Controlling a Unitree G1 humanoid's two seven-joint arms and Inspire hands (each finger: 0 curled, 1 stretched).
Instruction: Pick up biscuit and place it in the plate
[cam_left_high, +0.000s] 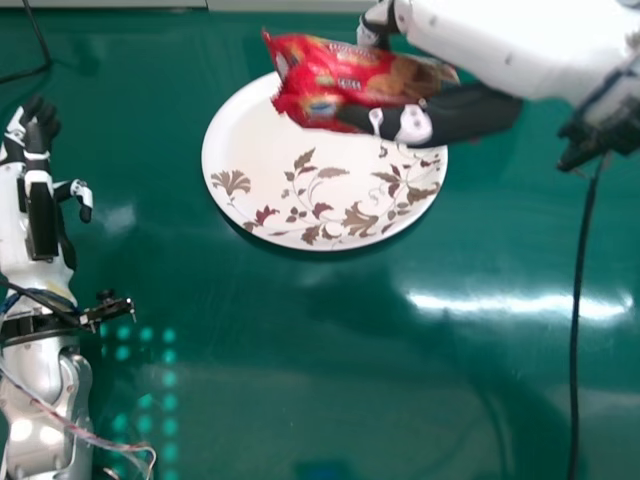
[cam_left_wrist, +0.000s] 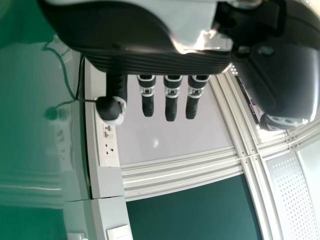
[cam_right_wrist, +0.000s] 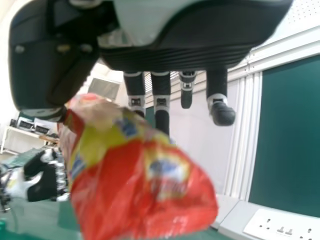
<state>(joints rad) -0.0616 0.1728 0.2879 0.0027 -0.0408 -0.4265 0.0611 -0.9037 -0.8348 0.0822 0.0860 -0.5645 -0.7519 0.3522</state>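
My black-and-white right hand (cam_left_high: 465, 112) pinches a shiny red biscuit packet (cam_left_high: 330, 75)

My thumb and fingers grip its wrapper, above the far part of a round white plate (cam_left_high: 260, 150) patterned with brown and maroon leaves. Beneath spreads a glossy green tabletop (cam_left_high: 300, 340), a streak of light shining on it; a thin black cable (cam_left_high: 577, 320) runs down the right side. Well apart, at the left, is my black-and-white left hand (cam_left_high: 38, 130), fingers extended. Farther out stand a white socket strip (cam_right_wrist: 272, 226), pale ribbed rails (cam_right_wrist: 248, 135) and a flat dark-green panel (cam_right_wrist: 290, 135).
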